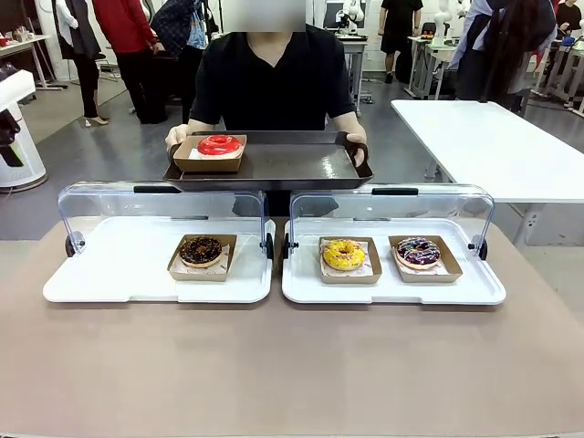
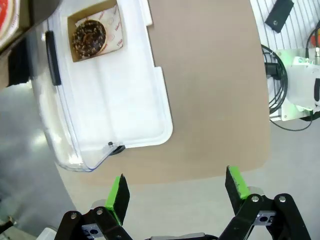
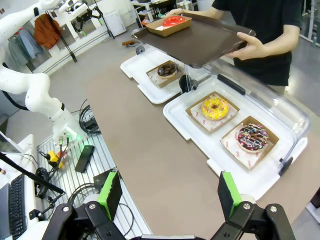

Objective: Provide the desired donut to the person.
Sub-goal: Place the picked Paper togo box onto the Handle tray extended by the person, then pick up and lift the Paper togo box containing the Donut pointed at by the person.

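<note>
Donuts are counted as four in the front view, each in its own brown card tray. One, the red donut (image 1: pixel 219 144), sits on the dark serving tray (image 1: pixel 292 166), which is held level in both hands of the person (image 1: pixel 271 82) at the far side of the surface (image 1: pixel 292 365). Three lie in two white display trays whose clear lids stand open. The chocolate donut (image 1: pixel 201 250) is alone in the left display tray (image 1: pixel 109 269). The yellow donut (image 1: pixel 343 254) and the sprinkled donut (image 1: pixel 418 252) are side by side in the right display tray (image 1: pixel 392 292).

From the left wrist, the left hand (image 2: pixel 177 187) is seen released, fingers spread wide with nothing between them, above the near edge of the surface. The chocolate donut is seen from above in its display tray, well apart from that hand.

From the right wrist, the right hand (image 3: pixel 169 191) is likewise released and holds nothing, well apart from the display trays. All four donuts are counted in this view, and the white left arm (image 3: pixel 35 92) is seen beside the surface.
</note>
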{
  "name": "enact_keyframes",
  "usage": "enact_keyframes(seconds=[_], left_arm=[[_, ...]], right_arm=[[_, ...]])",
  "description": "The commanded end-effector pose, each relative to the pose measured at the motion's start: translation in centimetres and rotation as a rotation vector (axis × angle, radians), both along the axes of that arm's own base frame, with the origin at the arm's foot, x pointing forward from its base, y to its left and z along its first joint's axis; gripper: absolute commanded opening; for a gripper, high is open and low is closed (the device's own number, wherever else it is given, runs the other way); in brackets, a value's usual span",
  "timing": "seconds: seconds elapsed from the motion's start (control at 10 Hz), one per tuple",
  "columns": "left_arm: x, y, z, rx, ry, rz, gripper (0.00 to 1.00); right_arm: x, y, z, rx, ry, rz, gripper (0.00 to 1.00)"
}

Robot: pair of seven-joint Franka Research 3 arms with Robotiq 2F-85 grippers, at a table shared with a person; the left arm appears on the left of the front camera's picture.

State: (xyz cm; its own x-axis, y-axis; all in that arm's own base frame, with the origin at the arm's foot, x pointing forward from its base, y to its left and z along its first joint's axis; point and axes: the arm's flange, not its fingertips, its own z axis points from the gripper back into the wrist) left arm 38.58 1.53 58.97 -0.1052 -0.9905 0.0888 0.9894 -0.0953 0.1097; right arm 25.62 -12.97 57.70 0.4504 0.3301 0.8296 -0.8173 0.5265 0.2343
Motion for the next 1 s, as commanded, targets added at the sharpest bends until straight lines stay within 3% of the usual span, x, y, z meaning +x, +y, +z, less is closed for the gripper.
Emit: enact_keyframes(seconds=[0.0,0.1,0.2,0.9], left_arm=[[1.3,0.2,-1.5,-0.021,0.003,-0.019,1.0],[1.5,0.3,-2.4,-0.017,-0.023,0.004,1.0],[0.7,0.3,-1.0,-0.004,0.013,0.006,1.0],[0.7,0.3,-1.0,-0.004,0.013,0.006,1.0]], right_arm=[[0.0,0.0,0.0,0.008,-0.004,0.008,1.0],[0.0,0.0,0.0,0.008,-0.004,0.008,1.0],[0.0,0.0,0.0,0.008,-0.004,0.008,1.0],[0.0,0.0,0.0,0.008,-0.004,0.008,1.0]])
